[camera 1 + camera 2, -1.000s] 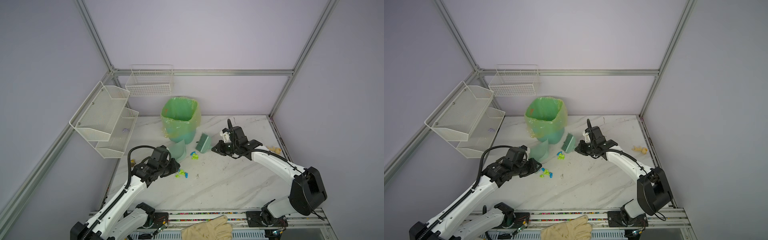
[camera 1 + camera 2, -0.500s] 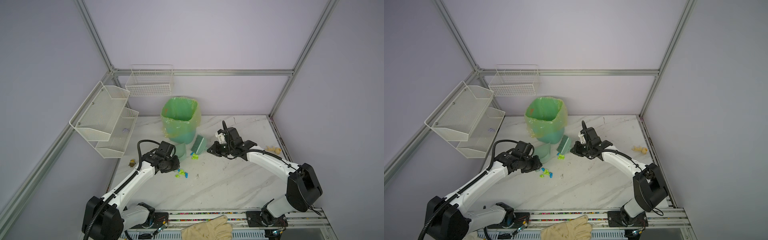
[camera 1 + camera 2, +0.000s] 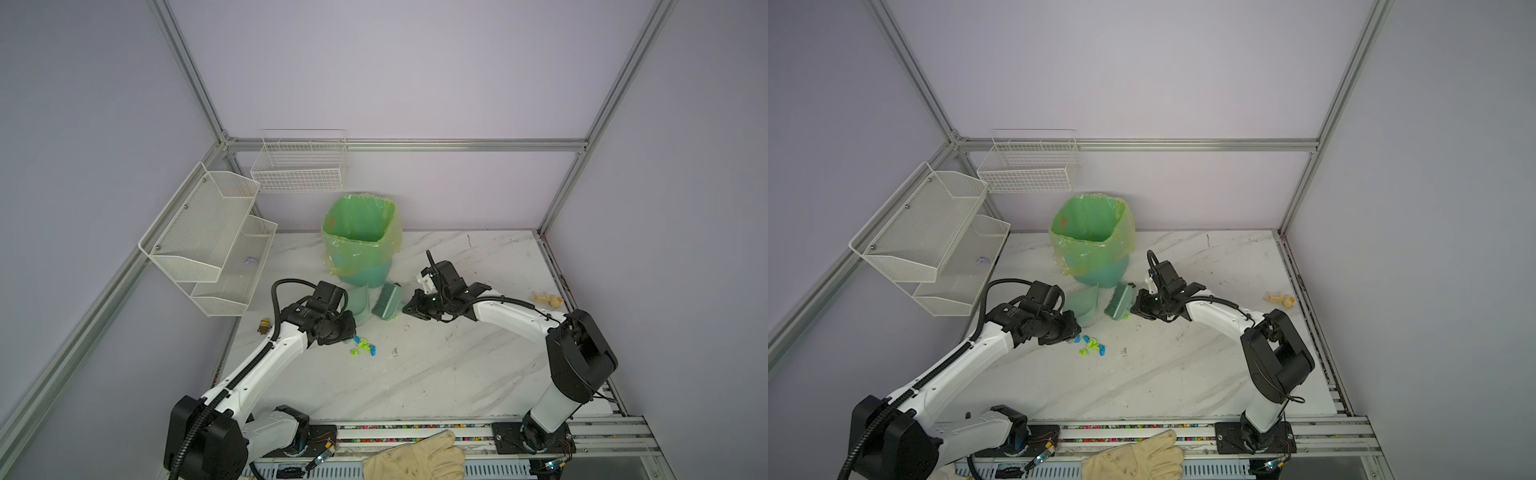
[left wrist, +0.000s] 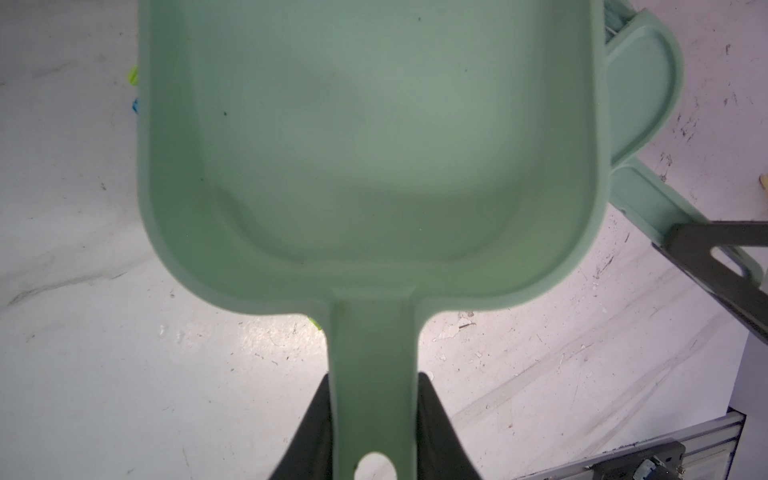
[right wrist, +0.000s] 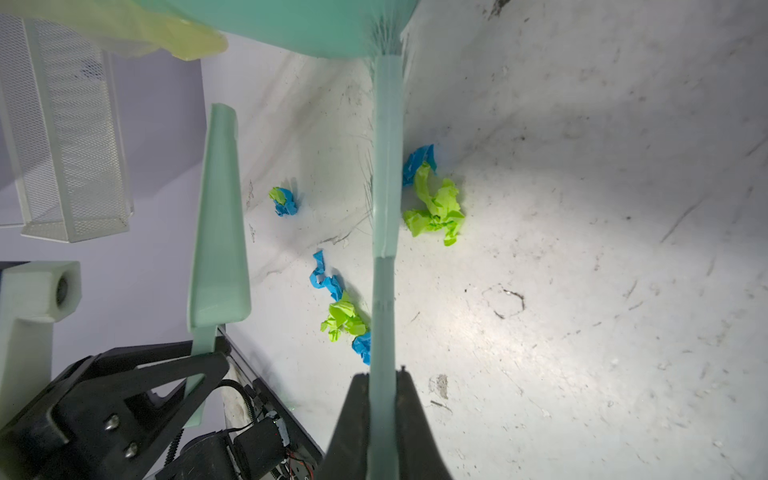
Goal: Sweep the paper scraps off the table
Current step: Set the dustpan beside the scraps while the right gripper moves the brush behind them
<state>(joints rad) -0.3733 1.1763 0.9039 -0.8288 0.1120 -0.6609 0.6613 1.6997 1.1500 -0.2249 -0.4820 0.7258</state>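
Note:
Several blue and lime-green paper scraps [image 3: 363, 347] [image 3: 1092, 345] lie in a loose cluster on the white marble table [image 3: 457, 365] [image 3: 1183, 374]. My left gripper [image 4: 374, 382] [image 3: 347, 322] is shut on the handle of a mint-green dustpan [image 4: 370, 145] [image 3: 359, 305] [image 3: 1084, 305], which stands tilted just behind the scraps. My right gripper [image 5: 384, 378] [image 3: 409, 309] is shut on the handle of a mint-green brush [image 5: 384, 208] [image 3: 386, 305] [image 3: 1119, 303], held right beside the dustpan. The right wrist view shows the paper scraps [image 5: 434, 203] on both sides of the brush handle.
A teal bin [image 3: 359, 241] lined with a green bag stands just behind the dustpan and brush. White wire shelves [image 3: 208, 237] hang on the left wall. A small yellow toy figure [image 3: 264, 325] sits at the table's left edge, a beige figure [image 3: 546, 298] at its right edge. A glove [image 3: 415, 459] lies on the front rail.
My right gripper has carried the brush leftward, closer to the dustpan and bin. My left arm has swung round while the dustpan stayed in front of the bin.

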